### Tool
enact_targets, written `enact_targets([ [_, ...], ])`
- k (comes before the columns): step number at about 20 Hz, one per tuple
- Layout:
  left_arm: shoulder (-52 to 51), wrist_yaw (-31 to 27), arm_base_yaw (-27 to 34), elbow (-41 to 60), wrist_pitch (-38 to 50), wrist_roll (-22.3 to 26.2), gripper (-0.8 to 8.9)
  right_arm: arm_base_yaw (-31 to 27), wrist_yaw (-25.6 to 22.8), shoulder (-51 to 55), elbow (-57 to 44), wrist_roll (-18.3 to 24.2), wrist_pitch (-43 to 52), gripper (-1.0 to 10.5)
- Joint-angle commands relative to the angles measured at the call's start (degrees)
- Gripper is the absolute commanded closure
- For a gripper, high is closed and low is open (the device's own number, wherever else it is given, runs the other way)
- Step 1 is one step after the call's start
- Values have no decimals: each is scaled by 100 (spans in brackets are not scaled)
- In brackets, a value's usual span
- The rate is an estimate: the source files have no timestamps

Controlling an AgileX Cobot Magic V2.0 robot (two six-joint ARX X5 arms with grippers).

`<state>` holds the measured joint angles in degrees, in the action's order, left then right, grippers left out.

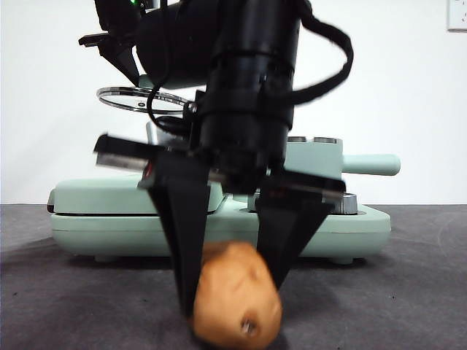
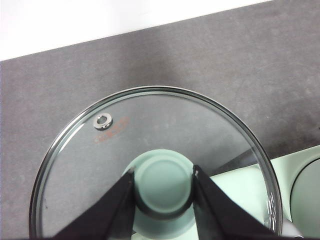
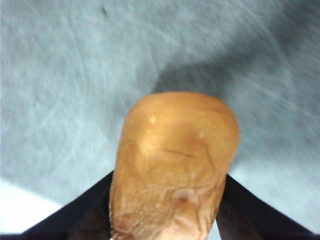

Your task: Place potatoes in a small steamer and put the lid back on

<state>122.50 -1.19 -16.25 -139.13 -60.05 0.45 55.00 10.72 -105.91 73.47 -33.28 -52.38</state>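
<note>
An orange-brown potato (image 1: 237,299) with a dark spot at its near end is low at the front of the dark mat, and I cannot tell if it touches it. My right gripper (image 1: 232,292) comes straight down and is shut on it, one black jaw on each side; the right wrist view shows the potato (image 3: 177,150) filling the gap in that gripper (image 3: 167,215). High at the back left hangs the glass lid (image 1: 139,100). My left gripper (image 2: 164,192) is shut on the lid's mint-green knob (image 2: 162,182), above the steel-rimmed glass (image 2: 150,125). The small steamer (image 1: 315,157) stands behind the right arm, its handle (image 1: 372,164) pointing right.
A flat mint-green griddle (image 1: 87,215) spans the back of the table under the steamer. The dark grey mat (image 1: 394,292) runs from it to the front edge. A white wall closes off the back.
</note>
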Motion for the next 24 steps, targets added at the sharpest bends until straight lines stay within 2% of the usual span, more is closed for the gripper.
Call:
enact_targets([
  [1, -109, 13, -15, -236, 127, -4, 808, -133, -2, 125, 592, 210, -468, 754],
  [4, -109, 13, -15, -236, 122, -4, 808, -588, -28, 146, 1718, 673, -1344, 754],
  [7, -109, 13, -15, -234, 111, -2, 808, -1132, -76, 146, 2839, 1016, -1729, 753],
  [9, -109, 13, -15, -234, 111, -4, 808, -1537, -225, 144, 3442, 1252, -1845, 753],
  [15, -109, 15, -22, -234, 81, -7, 808, -2686, -149, -262, 4450, 1818, -1718, 740],
  [17, -109, 15, -28, -234, 70, -9, 808, -2933, -52, -616, 4730, 1939, -1705, 739],
  [19, -109, 105, -26, -234, 61, -42, 808, -3117, 282, -1047, 5117, 2035, -1711, 739],
  [24, -109, 177, -26, -234, 17, -74, 808, -3200, 271, -1864, 5939, 2223, -1823, 739],
])
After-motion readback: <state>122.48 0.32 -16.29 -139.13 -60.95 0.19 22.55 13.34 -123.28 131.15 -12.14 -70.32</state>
